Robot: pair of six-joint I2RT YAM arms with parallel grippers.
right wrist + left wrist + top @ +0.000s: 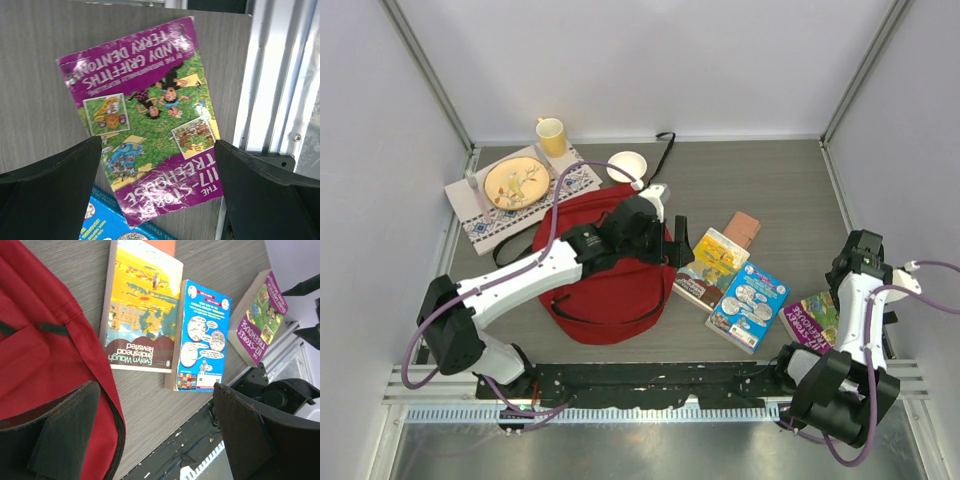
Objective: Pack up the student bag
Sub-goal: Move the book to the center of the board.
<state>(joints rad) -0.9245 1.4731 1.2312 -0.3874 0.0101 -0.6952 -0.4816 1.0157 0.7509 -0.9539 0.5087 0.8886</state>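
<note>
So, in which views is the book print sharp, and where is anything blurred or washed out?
Left wrist: the title on the yellow book reads clearly; the near fingers are dark and soft. Right wrist: the purple book is readable though slightly soft; the metal rail is washed out. Top external: even light, print too small to read.

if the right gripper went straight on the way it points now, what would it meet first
Most likely the purple book. It lies flat on the table, centred between the fingers of the open right gripper. How far off it is, the view does not show.
</note>
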